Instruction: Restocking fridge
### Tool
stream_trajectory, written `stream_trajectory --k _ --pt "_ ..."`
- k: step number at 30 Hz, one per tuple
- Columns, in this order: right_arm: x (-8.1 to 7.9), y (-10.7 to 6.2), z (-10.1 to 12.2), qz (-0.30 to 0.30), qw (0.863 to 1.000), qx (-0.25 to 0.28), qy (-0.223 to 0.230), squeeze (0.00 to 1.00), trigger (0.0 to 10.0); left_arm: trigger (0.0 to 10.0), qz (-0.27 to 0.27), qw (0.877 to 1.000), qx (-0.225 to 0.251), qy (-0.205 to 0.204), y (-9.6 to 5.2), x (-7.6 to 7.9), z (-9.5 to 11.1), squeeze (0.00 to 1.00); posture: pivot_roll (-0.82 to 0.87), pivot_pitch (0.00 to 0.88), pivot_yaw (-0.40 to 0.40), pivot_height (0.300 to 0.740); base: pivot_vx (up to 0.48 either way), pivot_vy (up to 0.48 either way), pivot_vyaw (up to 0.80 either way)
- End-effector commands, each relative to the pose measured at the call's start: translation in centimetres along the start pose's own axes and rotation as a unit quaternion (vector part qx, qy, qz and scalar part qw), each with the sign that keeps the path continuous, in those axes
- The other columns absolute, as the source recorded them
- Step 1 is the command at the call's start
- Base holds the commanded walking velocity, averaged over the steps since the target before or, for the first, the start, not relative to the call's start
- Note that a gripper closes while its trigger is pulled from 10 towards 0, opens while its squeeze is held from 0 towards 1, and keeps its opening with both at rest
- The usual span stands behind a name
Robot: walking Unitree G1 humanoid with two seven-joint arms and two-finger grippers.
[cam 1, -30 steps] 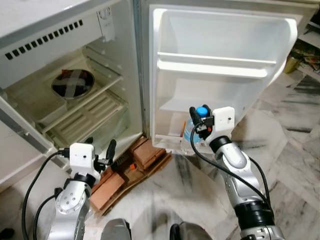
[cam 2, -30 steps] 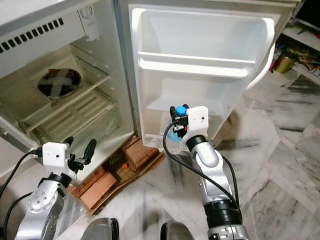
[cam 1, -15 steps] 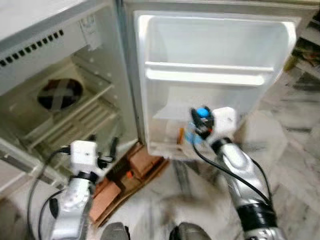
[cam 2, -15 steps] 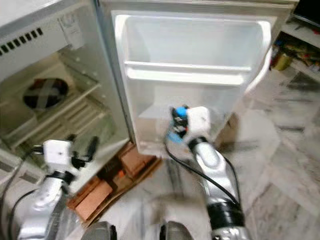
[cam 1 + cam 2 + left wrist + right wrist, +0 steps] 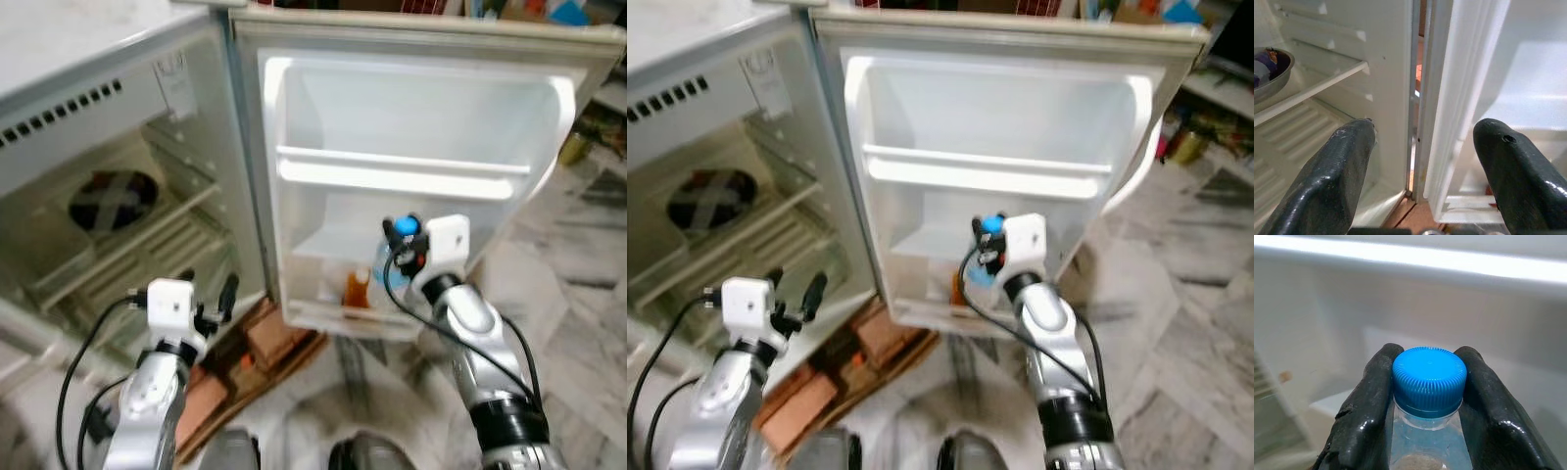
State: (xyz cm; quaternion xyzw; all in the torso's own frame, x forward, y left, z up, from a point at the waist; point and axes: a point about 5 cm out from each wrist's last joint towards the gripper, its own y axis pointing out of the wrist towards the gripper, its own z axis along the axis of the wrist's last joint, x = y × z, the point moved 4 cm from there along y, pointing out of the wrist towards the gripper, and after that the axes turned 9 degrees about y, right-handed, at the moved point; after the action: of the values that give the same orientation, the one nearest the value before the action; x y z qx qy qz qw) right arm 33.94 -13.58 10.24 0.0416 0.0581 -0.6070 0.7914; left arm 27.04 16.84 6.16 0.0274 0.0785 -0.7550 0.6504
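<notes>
My right gripper [image 5: 404, 242] is shut on a clear water bottle [image 5: 385, 266] with a blue cap [image 5: 1429, 377], gripping it at the neck. It holds the bottle upright in front of the lower shelf of the open fridge door [image 5: 411, 108]. A small orange-brown bottle [image 5: 357, 290] stands in that lower door shelf, just left of the water bottle. My left gripper [image 5: 211, 305] is open and empty, low in front of the fridge's main compartment [image 5: 127, 235], near the door hinge [image 5: 1418, 98].
A dark bowl [image 5: 113, 191] sits on a fridge shelf inside. Bricks and cardboard [image 5: 265, 338] lie on the floor under the fridge's front edge. The marble floor [image 5: 578, 323] spreads to the right, and cluttered shelves [image 5: 1195, 127] stand at the far right.
The camera has shifted, so the fridge door sits more central. My right gripper has carried the bottle closer to the lower door shelf. The left gripper stays open.
</notes>
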Motion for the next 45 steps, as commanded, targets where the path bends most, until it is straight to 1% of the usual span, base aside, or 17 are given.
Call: stream_trajectory --k 1,15,20,27,29,30,32,36,39,42,45 --pt "-1.0 0.3 0.6 0.014 1.0 0.014 0.004 0.0 10.0 10.0 0.006 1.0 -0.006 0.0 -0.2 -0.6 -0.2 0.0 0.09 0.112 -0.046 0.74 0.0 0.435 0.0" --pt "-1.0 0.2 0.3 0.012 1.0 0.01 0.005 0.0 10.0 10.0 0.009 1.0 -0.017 0.001 -0.3 -0.7 -0.4 0.0 0.1 0.121 -0.042 0.74 0.0 0.0 0.0" --pt "-1.2 0.1 0.1 0.014 1.0 0.009 0.007 0.0 10.0 10.0 0.003 1.0 -0.017 0.009 -0.5 -0.7 -0.4 0.0 0.1 0.129 -0.039 0.74 0.0 0.403 0.0" --pt "-1.4 0.0 0.2 0.017 1.0 0.013 0.01 0.0 10.0 10.0 0.011 1.0 -0.017 0.014 -0.8 -0.9 -0.4 0.0 0.11 0.145 -0.036 0.74 0.0 0.0 0.0" --pt "-1.4 0.2 0.3 0.018 1.0 0.013 0.01 0.0 10.0 10.0 0.024 0.999 -0.039 0.023 -0.8 -1.3 -1.0 0.0 0.11 0.15 -0.036 0.74 0.0 0.0 0.0" --pt "-1.4 0.3 0.3 0.019 1.0 0.012 0.01 0.0 10.0 10.0 0.031 0.998 -0.052 0.03 -0.9 -1.7 -1.5 0.0 0.11 0.158 -0.034 0.736 0.0 0.0 0.0" --pt "-1.5 0.4 0.3 0.02 1.0 0.012 0.011 0.0 10.0 10.0 0.03 0.998 -0.051 0.029 -1.0 -1.8 -1.5 0.0 0.12 0.16 -0.034 0.731 0.0 0.0 0.0" --pt "-1.9 0.4 0.1 0.026 0.999 0.011 0.015 0.0 10.0 10.0 0.03 0.998 -0.049 0.033 -1.2 -2.4 -1.4 0.0 0.13 0.168 -0.032 0.696 0.0 0.0 0.0" --pt "-2.0 0.5 0.0 0.029 0.999 0.01 0.016 0.0 10.0 10.0 0.032 0.998 -0.048 0.034 -1.2 -2.5 -1.3 0.0 0.13 0.168 -0.032 0.686 0.0 0.0 0.0" --pt "-2.3 0.5 0.0 0.032 0.999 0.011 0.015 0.0 10.0 10.0 0.024 0.998 -0.045 0.022 -1.2 -2.3 -1.1 0.0 0.13 0.17 -0.033 0.666 0.0 0.0 0.0" --pt "-2.3 0.6 0.1 0.033 0.999 0.011 0.013 0.0 10.0 10.0 0.024 0.999 -0.043 0.023 -1.2 -2.2 -1.0 0.0 0.13 0.171 -0.033 0.666 0.0 0.0 0.0"
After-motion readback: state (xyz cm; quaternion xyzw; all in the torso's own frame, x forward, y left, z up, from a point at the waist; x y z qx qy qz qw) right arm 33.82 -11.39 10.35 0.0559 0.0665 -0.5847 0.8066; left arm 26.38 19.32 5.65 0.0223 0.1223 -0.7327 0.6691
